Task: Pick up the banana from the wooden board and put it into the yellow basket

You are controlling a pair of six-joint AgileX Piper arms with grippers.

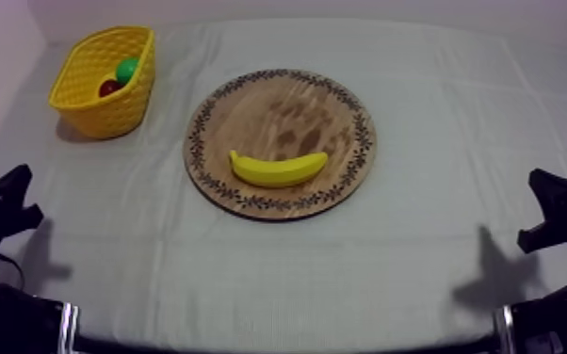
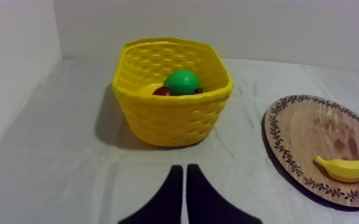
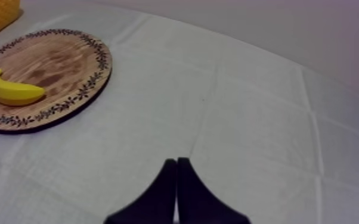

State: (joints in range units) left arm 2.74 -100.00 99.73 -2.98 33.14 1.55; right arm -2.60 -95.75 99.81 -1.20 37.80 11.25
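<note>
A yellow banana [image 1: 279, 168] lies on the front part of the round wooden board [image 1: 287, 104] at the table's middle. The yellow basket [image 1: 89, 94] stands at the back left. My left gripper [image 1: 9, 202] hovers at the left edge, far from the board, its fingers [image 2: 173, 190] together as a narrow wedge over bare cloth in front of the basket [image 2: 170, 113]. My right gripper [image 1: 551, 212] hovers at the right edge, its fingers [image 3: 170, 179] also together, well right of the board [image 3: 56, 59] and banana [image 3: 12, 90].
Inside the basket lie a green fruit [image 2: 181, 81] and a small red fruit [image 2: 163, 91]. Grey-white cloth [image 1: 438, 113] covers the table, with open room around the board and along the front edge.
</note>
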